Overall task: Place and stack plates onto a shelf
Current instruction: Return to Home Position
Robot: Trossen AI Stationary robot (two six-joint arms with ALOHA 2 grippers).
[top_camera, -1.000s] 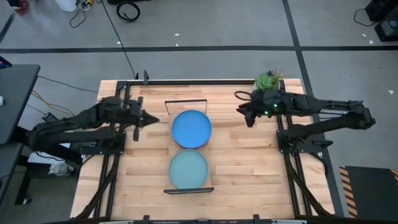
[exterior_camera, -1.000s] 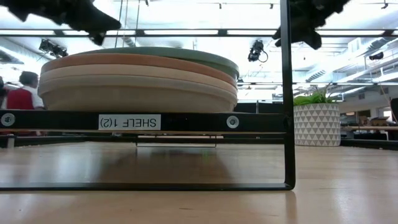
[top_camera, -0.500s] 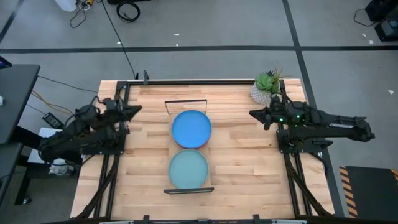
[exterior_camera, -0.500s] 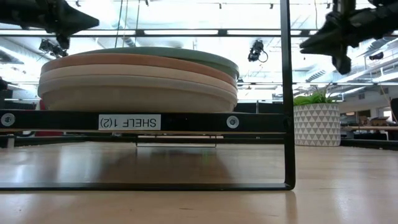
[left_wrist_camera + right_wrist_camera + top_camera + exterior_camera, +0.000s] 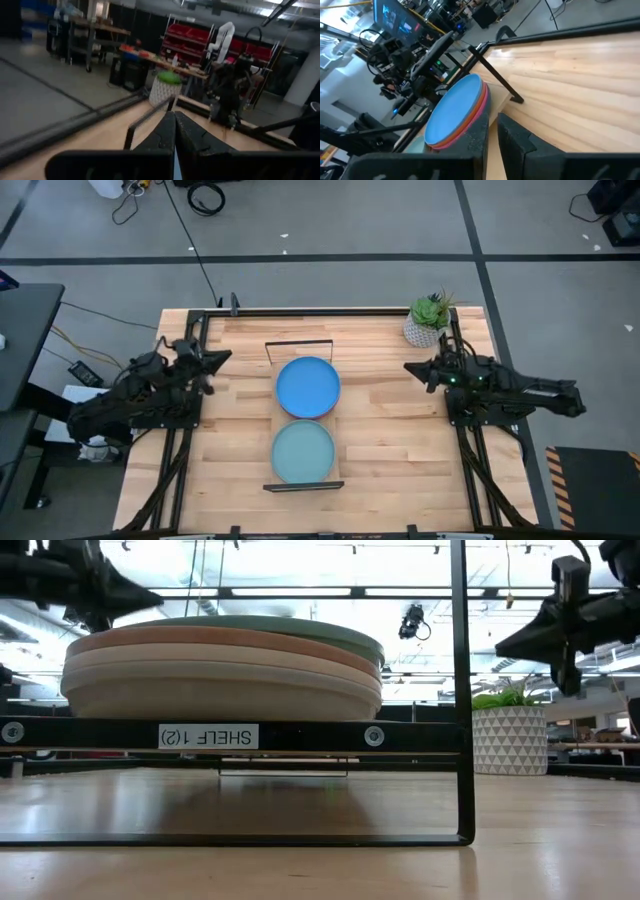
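Two stacks of plates sit on the shelf, a light-wood plank with black wire end frames, in the middle of the table. The far stack is topped by a bright blue plate with orange and magenta rims below it. The near stack is topped by a light teal plate over terracotta and cream ones. My left gripper hangs shut over the table's left part, clear of the plates. My right gripper hangs shut over the right part, also apart from them.
A small white patterned plant pot stands at the table's far right corner, just beyond my right gripper. Bare butcher-block tabletop lies on both sides of the shelf. Black arm mounts run along the left and right table edges.
Both arms have drawn back from the shelf. The left gripper has moved toward the table's left edge, and the right gripper toward the right edge and lower. The plate stacks have stayed as they were.
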